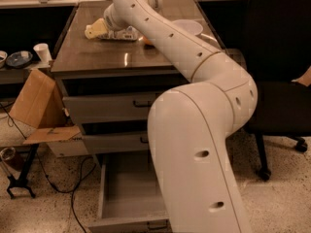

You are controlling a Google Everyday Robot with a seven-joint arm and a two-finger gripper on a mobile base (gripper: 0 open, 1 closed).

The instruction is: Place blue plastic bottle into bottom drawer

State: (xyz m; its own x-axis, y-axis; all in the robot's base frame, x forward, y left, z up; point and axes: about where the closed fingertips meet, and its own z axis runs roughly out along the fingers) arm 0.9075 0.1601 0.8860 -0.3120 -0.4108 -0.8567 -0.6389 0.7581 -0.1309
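Note:
The blue plastic bottle lies on its side on the cabinet top. My gripper is at the end of the white arm, low over the cabinet top, right at the bottle's left end, its yellowish fingers in plain view. The bottom drawer is pulled open below, with a plain grey inside; my arm's large lower link covers its right part.
An orange peeks out behind the arm, and a white bowl stands at the top's right. The two upper drawers are shut. A cardboard box and cables are on the left, a black chair on the right.

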